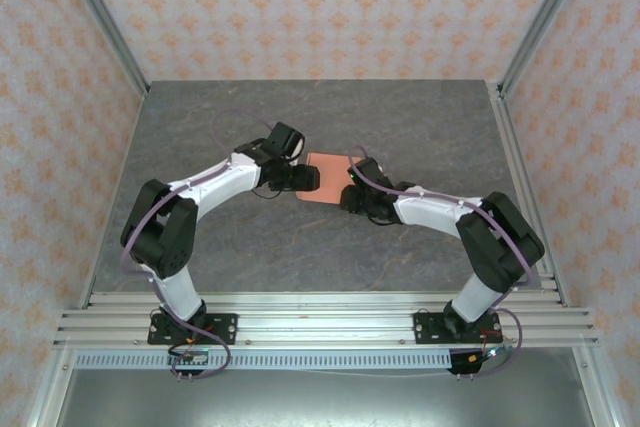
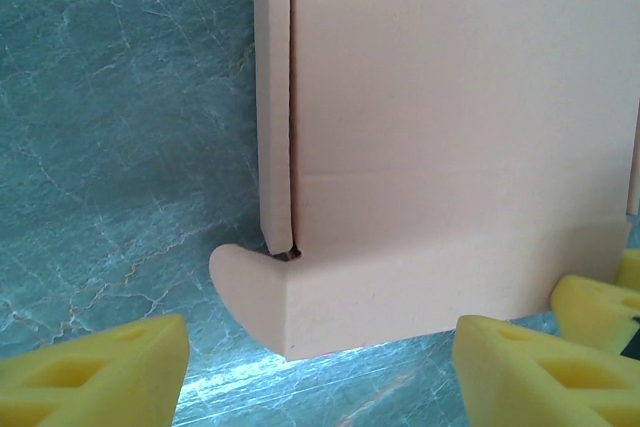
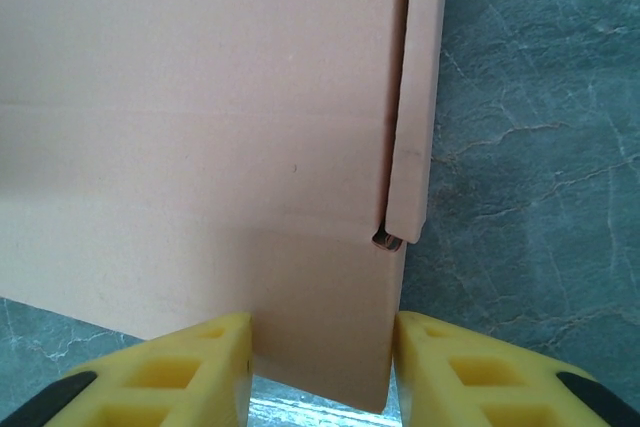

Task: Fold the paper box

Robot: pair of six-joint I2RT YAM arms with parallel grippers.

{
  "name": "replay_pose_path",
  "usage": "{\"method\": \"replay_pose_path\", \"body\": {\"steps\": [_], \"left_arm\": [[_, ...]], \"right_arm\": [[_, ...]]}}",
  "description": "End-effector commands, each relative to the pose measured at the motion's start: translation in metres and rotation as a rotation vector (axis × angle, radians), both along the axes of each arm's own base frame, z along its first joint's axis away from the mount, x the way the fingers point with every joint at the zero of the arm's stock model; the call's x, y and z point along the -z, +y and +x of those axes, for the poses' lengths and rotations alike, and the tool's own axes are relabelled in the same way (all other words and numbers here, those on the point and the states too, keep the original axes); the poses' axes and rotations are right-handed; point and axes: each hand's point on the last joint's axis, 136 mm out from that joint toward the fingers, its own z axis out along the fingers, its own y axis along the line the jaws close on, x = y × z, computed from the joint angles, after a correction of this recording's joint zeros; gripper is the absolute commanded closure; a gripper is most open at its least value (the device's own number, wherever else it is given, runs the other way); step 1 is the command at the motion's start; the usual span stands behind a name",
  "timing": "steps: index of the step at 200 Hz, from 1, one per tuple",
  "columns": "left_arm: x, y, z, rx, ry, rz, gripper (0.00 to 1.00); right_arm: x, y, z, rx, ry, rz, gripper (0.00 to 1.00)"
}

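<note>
The paper box (image 1: 326, 177) is salmon-orange card lying on the middle of the table, between my two grippers. My left gripper (image 1: 306, 179) is at its left end. In the left wrist view its yellow fingers (image 2: 110, 372) stand wide open on either side of the box's near wall (image 2: 450, 277), and neither touches the card. A rounded tab (image 2: 248, 282) bends round the box's corner there, and a narrow side flap (image 2: 272, 97) runs along its left edge. My right gripper (image 3: 322, 352) is part open at the box's near right corner, with the card showing between its fingers.
The grey marbled table (image 1: 400, 247) stretches out around the box on all sides. Aluminium rails (image 1: 320, 312) carrying the arm bases cross the near edge. Metal posts (image 1: 100, 17) and patterned walls close in the back and both sides.
</note>
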Motion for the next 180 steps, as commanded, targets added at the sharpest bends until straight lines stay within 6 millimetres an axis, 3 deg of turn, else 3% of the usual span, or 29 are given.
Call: {"method": "replay_pose_path", "body": {"steps": [1, 63, 119, 146, 180], "left_arm": [[-0.003, -0.009, 0.002, 0.062, -0.054, -0.054, 0.3], [0.019, -0.025, 0.003, 0.11, -0.081, -0.141, 0.29], [0.036, -0.02, 0.006, 0.081, -0.043, -0.094, 0.25], [0.033, -0.01, 0.005, 0.06, -0.052, -0.051, 0.23], [0.034, -0.019, 0.007, 0.074, -0.039, -0.091, 0.28]], "right_arm": [[-0.01, -0.003, 0.008, 0.005, -0.025, -0.017, 0.6], [-0.011, 0.001, 0.009, -0.005, -0.016, -0.009, 0.6], [-0.012, 0.003, 0.01, -0.007, -0.013, -0.005, 0.6], [-0.01, 0.003, 0.01, -0.006, -0.01, -0.007, 0.6], [-0.009, 0.004, 0.01, -0.008, -0.006, -0.005, 0.6]]}}
